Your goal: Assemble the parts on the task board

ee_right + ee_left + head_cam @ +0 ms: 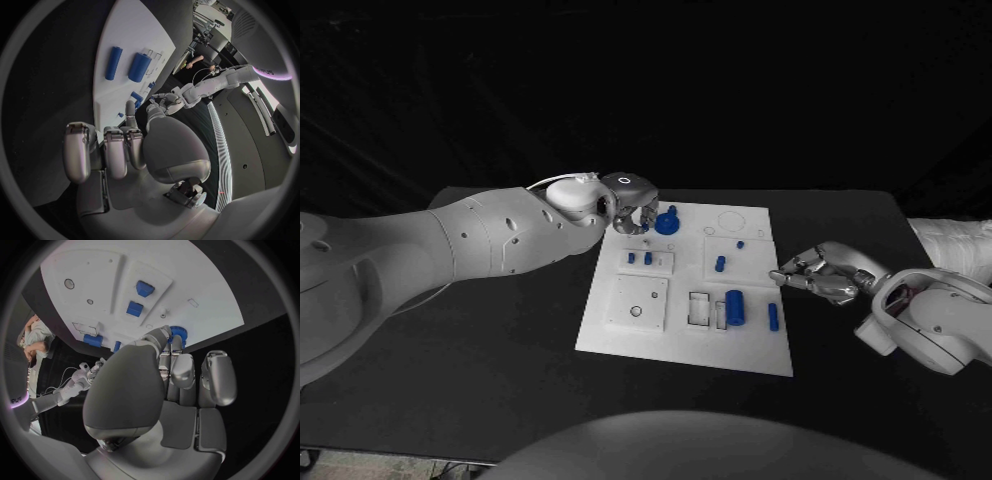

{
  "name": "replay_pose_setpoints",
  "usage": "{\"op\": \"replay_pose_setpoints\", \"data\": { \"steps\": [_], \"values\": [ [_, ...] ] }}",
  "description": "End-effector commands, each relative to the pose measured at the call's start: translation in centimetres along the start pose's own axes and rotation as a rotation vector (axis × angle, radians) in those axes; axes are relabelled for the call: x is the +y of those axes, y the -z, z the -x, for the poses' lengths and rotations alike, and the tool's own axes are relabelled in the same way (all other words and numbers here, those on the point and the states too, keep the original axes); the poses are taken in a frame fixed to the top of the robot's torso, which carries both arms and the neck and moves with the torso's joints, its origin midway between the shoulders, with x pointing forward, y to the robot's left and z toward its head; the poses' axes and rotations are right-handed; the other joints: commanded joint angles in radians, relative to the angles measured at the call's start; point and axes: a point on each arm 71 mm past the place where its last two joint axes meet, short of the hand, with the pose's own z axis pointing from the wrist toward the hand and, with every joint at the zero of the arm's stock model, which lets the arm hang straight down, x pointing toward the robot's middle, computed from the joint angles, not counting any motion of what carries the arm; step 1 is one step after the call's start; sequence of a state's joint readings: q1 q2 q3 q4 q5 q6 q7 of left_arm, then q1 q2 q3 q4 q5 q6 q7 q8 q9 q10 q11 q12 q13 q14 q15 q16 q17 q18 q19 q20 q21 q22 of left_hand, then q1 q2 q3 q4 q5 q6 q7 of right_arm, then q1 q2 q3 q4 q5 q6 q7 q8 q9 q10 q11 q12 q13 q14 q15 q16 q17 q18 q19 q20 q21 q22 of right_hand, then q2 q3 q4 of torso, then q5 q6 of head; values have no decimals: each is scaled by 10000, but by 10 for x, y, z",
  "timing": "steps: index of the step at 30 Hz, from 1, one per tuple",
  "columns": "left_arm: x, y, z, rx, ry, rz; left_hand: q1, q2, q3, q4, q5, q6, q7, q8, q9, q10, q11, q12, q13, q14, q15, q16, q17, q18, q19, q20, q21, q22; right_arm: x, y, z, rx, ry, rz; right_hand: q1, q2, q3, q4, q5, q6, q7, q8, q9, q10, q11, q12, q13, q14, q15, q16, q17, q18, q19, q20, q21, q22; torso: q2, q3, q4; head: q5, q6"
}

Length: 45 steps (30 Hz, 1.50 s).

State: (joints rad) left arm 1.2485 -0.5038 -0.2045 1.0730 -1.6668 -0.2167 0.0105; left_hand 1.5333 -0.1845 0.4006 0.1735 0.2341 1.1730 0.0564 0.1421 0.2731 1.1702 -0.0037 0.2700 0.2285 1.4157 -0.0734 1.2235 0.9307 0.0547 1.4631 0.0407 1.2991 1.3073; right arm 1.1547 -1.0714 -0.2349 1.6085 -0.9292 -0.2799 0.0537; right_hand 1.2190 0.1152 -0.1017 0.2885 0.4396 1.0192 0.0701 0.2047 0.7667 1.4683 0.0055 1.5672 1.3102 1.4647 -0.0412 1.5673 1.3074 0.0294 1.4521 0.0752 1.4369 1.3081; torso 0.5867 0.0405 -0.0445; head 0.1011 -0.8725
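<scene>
The white task board (687, 330) lies flat in the middle of the black bench (473, 400), with the two arms reaching toward it from opposite sides. The left robot hand (635, 212) is over the board's far left corner, where a rounded blue part (668, 222) sits; from the left wrist view its fingertips (164, 335) close just beside that blue part (177, 333), so I judge it is grasping a small piece, probably to seat it or lift it there. Whether the small piece is already down in its socket I cannot tell, since the fingers cover its base.

The right robot hand (822, 272) rests just off the board's right edge, fingers curled in and nothing between them, most likely parked clear so the other arm has room.

On the board, two small blue blocks (640, 258) stand in a raised panel behind a plate with a hole, a short peg (720, 264) stands near the middle, and a thick cylinder (734, 307) and a slim bar (772, 317) lie lengthwise nearer the right edge, apparently laid out within easy reach of the right arm for later steps.
</scene>
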Motion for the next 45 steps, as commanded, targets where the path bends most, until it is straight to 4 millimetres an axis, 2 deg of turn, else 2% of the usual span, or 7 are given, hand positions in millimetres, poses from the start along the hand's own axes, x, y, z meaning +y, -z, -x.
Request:
{"op": "replay_pose_setpoints", "data": {
  "steps": [1,13,21,45],
  "values": [
    [-1,0,-4,341,258,-65,-23,2,44,-2,-63,-54,-7,-60,-6,75,14,-55,-11,-99,7,-39,-31,55,-62,9,-43,1835,0,0,-2,191,50,24,101,-10,-49,-37,42,12,19,-61,-14,1025,58,36,2606,1061,62,35,2634,126,-68,35,-55,2071,-11,3,-8,-14,-1],
    [1,-2,-15,744,299,214,-70,-18,78,42,-151,-235,19,-225,-91,17,66,-264,-99,-199,36,-144,-222,75,-116,19,-159,1808,-1,1,-2,149,45,23,108,-11,-49,-40,44,9,20,-65,-14,1025,58,36,2606,1061,62,35,2634,129,-78,35,-67,2067,-10,7,4,-36,-1],
    [-3,-4,-18,767,332,130,-56,-11,90,37,-159,-251,13,-241,-100,12,64,-287,-108,-206,37,-148,-232,78,-125,21,-180,1803,-1,1,-2,142,41,38,108,-11,-49,-40,44,9,20,-65,-14,1025,58,36,2606,1061,62,35,2634,129,-78,35,-67,2067,-8,-1,-2,-38,-1],
    [-7,-6,-27,1008,133,61,-3,10,119,2,-159,-245,13,-253,-110,38,66,-320,-116,-275,48,-237,-392,100,-176,24,-292,1774,-1,2,-2,122,32,25,108,-11,-49,-40,44,9,20,-65,-14,1025,58,36,2606,1061,62,35,2634,129,-78,35,-67,2067,-7,7,3,-36,-1]
  ]
}}
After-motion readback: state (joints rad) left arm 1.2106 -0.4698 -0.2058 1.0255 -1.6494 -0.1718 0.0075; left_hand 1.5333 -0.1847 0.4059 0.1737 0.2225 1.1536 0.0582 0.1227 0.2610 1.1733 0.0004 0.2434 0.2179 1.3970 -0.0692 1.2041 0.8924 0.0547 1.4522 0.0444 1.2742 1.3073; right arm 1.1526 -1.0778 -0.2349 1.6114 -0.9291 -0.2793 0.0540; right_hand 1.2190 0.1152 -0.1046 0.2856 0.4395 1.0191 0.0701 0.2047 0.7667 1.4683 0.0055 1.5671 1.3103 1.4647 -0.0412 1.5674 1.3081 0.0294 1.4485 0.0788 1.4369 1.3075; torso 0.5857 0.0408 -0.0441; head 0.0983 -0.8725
